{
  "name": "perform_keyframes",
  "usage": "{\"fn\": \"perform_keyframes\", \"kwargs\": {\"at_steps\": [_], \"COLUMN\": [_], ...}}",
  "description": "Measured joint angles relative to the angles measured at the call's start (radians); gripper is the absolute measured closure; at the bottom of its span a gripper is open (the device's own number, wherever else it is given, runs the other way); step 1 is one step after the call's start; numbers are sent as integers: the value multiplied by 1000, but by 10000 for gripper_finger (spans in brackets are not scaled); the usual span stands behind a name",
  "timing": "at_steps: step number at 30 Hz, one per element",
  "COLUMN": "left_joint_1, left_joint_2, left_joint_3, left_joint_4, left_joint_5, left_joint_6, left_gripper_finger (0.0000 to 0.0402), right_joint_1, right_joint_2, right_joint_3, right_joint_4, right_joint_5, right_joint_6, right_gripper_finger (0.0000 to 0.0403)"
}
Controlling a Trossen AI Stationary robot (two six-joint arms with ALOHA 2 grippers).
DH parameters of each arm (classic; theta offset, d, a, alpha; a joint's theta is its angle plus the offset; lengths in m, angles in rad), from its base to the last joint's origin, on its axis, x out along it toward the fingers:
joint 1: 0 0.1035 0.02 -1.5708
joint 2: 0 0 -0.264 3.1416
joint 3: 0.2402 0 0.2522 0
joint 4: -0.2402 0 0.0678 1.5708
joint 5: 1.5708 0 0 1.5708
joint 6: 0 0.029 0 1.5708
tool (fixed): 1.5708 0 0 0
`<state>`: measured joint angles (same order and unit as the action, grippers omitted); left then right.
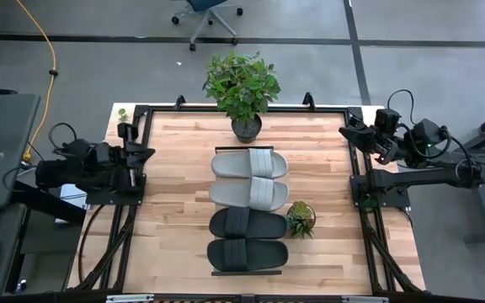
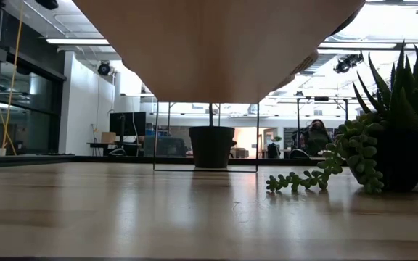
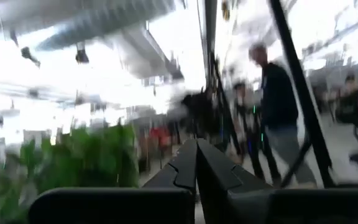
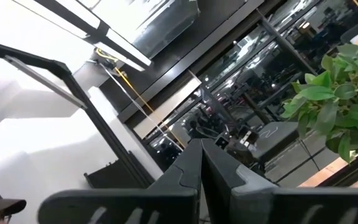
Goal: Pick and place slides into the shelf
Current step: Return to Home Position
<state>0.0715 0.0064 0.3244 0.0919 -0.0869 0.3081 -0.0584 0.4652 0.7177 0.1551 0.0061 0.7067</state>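
Note:
Four slides lie side by side in a row down the table's middle, on the shelf (image 2: 216,51), whose pale underside fills the top of the low view. From far to near: a light grey slide (image 1: 249,163), a second grey one (image 1: 249,194), a black one (image 1: 247,223) and a second black one (image 1: 247,253). The shelf's black near rail (image 1: 247,272) shows past the last slide. My left gripper (image 1: 146,154) waits at the table's left edge, fingers shut (image 3: 196,168). My right gripper (image 1: 349,133) waits at the right edge near the far corner, also shut (image 4: 201,168).
A leafy potted plant (image 1: 242,88) stands at the far edge behind the slides, its pot (image 2: 211,146) seen under the shelf. A small succulent (image 1: 301,219) sits just right of the black slides. People (image 3: 278,106) move in the room beyond. Bare tabletop lies on both sides of the row.

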Motion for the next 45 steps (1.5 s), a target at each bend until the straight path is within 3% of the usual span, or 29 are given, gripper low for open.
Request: {"fn": "perform_keyframes", "kwargs": {"at_steps": [7,22,29,36,40,45], "left_joint_1": [0,0,0,0,0,0], "left_joint_2": [-1,0,0,0,0,3], "left_joint_3": [-140,-313,-316,-316,-316,-316], "left_joint_4": [263,441,370,99,-18,-74], "left_joint_5": [27,46,52,46,41,57], "left_joint_6": [-1,-76,-74,-75,-110,-118], "left_gripper_finger": [401,401,401,401,401,401], "right_joint_1": [25,65,81,107,139,182], "right_joint_2": [11,79,79,79,78,71], "right_joint_3": [0,-1,-1,-1,-1,-1], "right_joint_4": [-1,63,148,306,428,446], "right_joint_5": [37,62,70,33,-34,-116], "right_joint_6": [0,8,-22,-63,-146,-341], "right_gripper_finger": [403,403,403,403,403,403]}}
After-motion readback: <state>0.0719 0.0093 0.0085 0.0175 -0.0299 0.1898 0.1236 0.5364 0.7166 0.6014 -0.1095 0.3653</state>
